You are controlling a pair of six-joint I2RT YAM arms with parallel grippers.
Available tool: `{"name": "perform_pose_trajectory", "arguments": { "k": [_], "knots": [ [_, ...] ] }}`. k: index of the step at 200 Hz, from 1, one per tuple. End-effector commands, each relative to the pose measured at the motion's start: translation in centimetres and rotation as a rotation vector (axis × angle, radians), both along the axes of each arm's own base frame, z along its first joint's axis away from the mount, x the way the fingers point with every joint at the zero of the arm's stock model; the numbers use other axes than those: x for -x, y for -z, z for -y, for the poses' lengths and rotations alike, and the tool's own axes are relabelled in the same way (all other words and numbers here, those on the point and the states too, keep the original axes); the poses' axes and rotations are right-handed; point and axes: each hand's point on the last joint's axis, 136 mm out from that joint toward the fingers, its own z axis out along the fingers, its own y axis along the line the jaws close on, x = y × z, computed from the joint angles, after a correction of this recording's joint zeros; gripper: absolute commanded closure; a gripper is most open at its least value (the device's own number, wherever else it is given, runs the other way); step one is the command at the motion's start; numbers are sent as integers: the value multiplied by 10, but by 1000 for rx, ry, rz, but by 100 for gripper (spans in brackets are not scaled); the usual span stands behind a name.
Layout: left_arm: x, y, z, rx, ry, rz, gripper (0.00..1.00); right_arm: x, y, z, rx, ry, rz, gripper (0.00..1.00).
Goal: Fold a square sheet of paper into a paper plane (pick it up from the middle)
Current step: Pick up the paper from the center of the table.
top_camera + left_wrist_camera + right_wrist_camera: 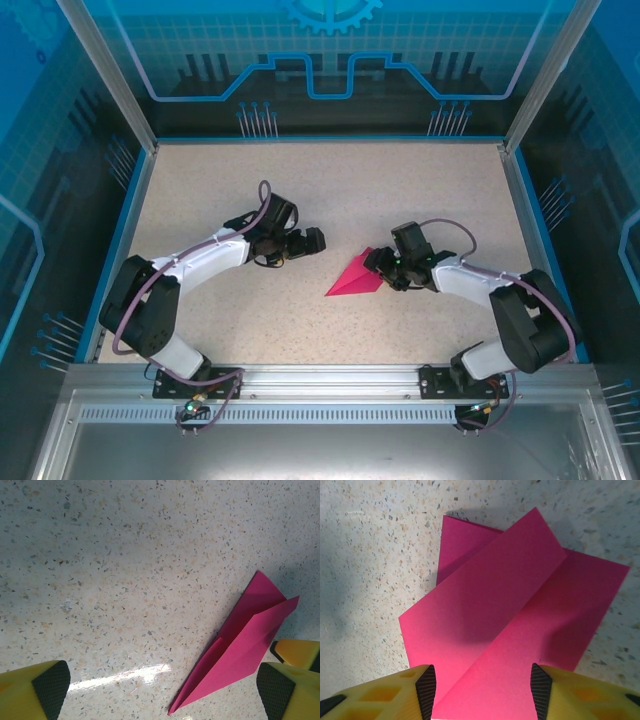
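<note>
We judge the folding close to done: the paper plane [352, 278] lies on the speckled desk [430, 180] as a narrow magenta dart, and neither tool is holding it. The left tool [312, 242] stands clear of the plane, off its nose end and on the far side, with its jaws spread wide; in its wrist view [161, 687] the two pads sit at opposite edges, with bare desk between them and the plane [240, 650] just beside the right-hand pad. The right tool [385, 265] hangs over the plane's broad tail end. In its wrist view [482, 685] the jaws stand parted, too wide to pinch thin paper, and the pink sheet [510, 610] passes beneath and between them. There one upper flap lies slantwise across the lower layers and seems to lift a little rather than lie flat. The plane's long axis runs diagonally, from its tail under the right tool down to its nose. That nose points toward the near edge and the left arm's side. The next move, as we read it, calls either for pressing that flap down along its crease or for lifting the right tool straight up off the tail, so that the pads do not drag the light paper or spring the folds open.
</note>
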Motion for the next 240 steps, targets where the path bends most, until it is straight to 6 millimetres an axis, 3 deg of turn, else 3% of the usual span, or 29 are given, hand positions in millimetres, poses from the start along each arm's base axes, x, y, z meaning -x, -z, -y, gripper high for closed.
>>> {"name": "perform_pose_trajectory", "arguments": {
  "k": [1,57,126,185,209,240],
  "knots": [
    [-2,-6,1,29,-14,0,1,-19,-13,-14,-62,-7,49,47],
    [-2,-2,2,39,-16,-22,1,-25,-4,-26,-82,-42,34,52],
    [-5,1,-1,39,-27,-40,1,-27,-11,-47,-137,-94,86,56],
    [-6,0,-3,72,-60,-65,1,-21,6,-58,-117,-94,49,72],
    [-6,-1,-1,139,-65,-96,1,-27,-6,-57,-113,-97,92,84],
    [-1,-14,12,261,-8,-109,1,-36,-45,-58,-153,-151,209,89]
  ]
}}
